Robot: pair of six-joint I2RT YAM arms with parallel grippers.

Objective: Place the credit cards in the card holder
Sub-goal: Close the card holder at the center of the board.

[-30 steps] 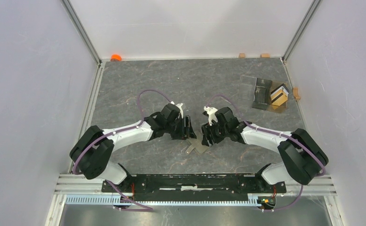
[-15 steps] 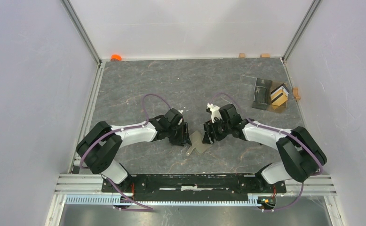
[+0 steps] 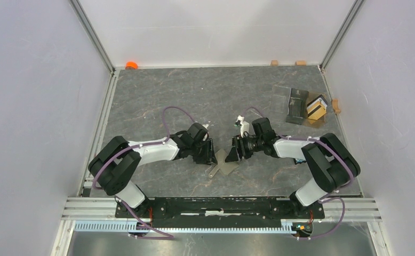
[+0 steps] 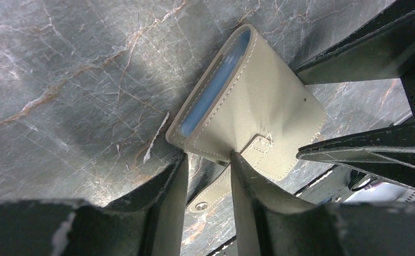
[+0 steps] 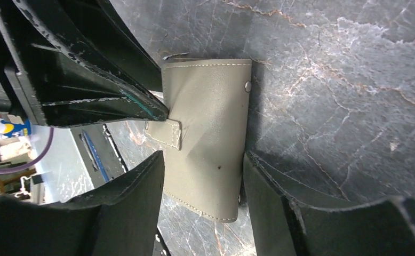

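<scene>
Card holder opening seemingly underway: right hand closing around its body, left hand straddling tab flap, clamp unclear; flap already unsnapped.

The card holder is olive-khaki with pale stitching and a light blue lining. The table is dark grey marble with whitish and rusty veins. Far right, the credit cards look tan-gold.
</scene>
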